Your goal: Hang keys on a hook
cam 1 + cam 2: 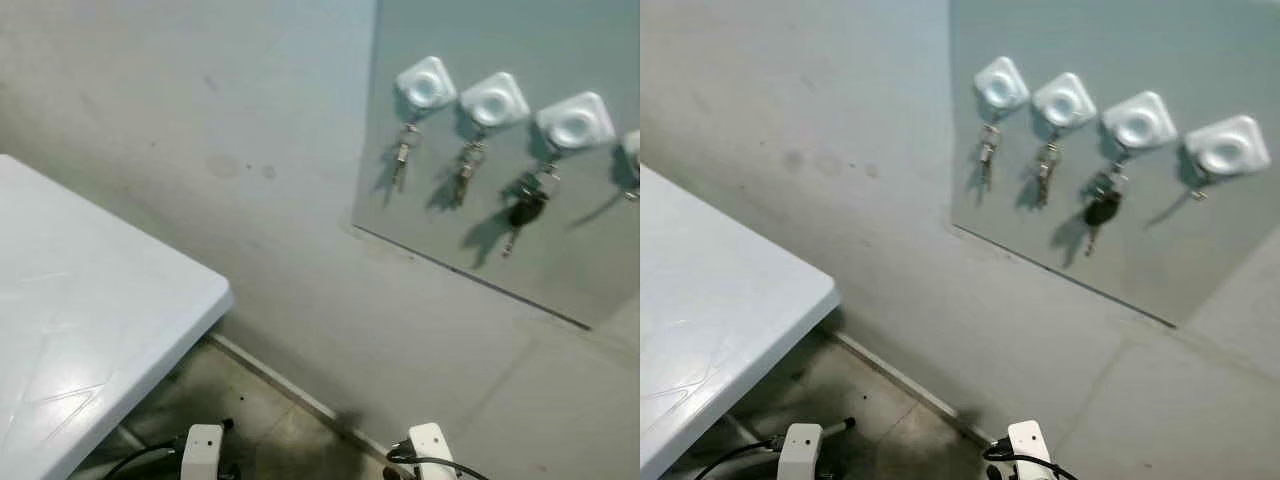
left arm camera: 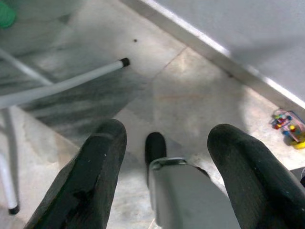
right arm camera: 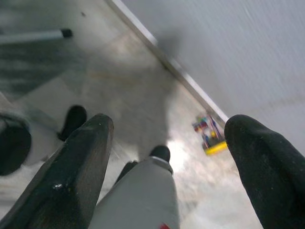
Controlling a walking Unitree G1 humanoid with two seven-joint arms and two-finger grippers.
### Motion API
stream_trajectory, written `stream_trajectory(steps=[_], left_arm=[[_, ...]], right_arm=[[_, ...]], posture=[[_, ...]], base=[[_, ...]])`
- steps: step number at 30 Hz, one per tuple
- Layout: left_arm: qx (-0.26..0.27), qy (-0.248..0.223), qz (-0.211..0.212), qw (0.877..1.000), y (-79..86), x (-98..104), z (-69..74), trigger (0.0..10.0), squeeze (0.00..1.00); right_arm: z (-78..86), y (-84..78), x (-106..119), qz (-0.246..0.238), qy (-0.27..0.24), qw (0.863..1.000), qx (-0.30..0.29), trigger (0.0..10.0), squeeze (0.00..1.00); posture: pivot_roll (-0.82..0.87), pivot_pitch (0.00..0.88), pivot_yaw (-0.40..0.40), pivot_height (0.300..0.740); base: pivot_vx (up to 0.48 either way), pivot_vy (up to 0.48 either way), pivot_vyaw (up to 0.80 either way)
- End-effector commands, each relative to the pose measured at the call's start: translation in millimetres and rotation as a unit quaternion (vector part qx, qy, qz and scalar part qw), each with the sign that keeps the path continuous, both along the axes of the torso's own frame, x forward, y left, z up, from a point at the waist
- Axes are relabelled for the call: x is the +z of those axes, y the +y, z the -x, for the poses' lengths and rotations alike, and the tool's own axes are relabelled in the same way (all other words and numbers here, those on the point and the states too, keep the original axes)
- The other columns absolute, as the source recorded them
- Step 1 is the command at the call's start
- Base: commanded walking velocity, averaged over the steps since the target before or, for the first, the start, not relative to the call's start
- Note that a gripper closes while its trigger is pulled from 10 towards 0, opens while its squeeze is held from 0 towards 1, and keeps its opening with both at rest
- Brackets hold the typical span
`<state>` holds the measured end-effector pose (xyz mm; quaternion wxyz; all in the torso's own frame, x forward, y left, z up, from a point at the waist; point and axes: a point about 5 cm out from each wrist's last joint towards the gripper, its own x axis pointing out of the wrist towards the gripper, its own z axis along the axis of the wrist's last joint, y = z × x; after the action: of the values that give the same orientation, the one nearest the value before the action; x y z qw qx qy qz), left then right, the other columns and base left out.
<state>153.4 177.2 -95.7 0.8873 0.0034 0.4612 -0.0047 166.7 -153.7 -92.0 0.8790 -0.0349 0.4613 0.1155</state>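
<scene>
Head views are looking dim, bluish, soft; keys [image 1: 1102, 210] are casting shadows down-left on the wall [image 1: 250, 120]. Table [image 1: 70, 320] is glaring faintly. Right wrist view is smearing with motion blur.

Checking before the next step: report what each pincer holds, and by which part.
Nothing is held. The left pincer and right pincer both hang open over the grey stone floor, with no keys between their fingers.
</scene>
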Motion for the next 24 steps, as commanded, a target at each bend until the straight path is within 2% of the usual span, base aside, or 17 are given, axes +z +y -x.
stream_trajectory(steps=[1,24], left_arm=[[-0.004,0.001,-0.004,1.000,-1.2,-0.4,0.7,10.0,0.00],[0.001,0.004,-0.002,1.000,-1.5,-1.2,2.4,10.0,0.00]], right_arm=[[0.9,-1.7,-0.4,0.001,0.003,1.000,0.002,10.0,0.00],[-0.6,-1.4,0.3,0.000,0.003,1.000,0.007,10.0,0.00]], posture=[[-0.12,0.010,-0.004,0.740],[-0.12,0.015,-0.011,0.740]], base=[[0.000,0.000,0.80],[0.000,0.000,0.80]])
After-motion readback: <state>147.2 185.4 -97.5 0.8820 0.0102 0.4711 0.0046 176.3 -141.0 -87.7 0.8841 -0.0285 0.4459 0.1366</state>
